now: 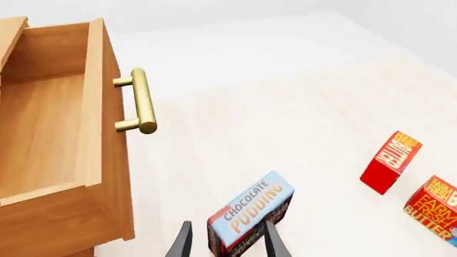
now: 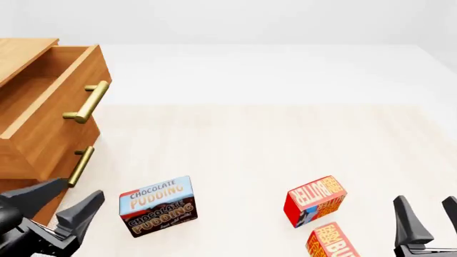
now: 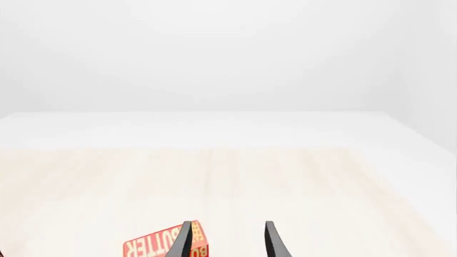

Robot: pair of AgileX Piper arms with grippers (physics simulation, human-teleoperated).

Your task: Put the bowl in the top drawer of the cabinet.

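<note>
Checking the left wrist view: top drawer pulled out of the cabinet and empty inside, so opening looks done; bowl not in any view, placing still left. Left end effector open, holding nothing, pudding box just beyond its tips. Front view: left end effector low beside the cabinet, spread. Right end effector open, well apart from the cabinet. Right wrist view: fingers apart over the tabletop, butter box near the tips.

The blue box reads "CHOCOLATE PUDDING", the red box "BUTTER", and the second red box "FARM FRESH BUTTER".
</note>
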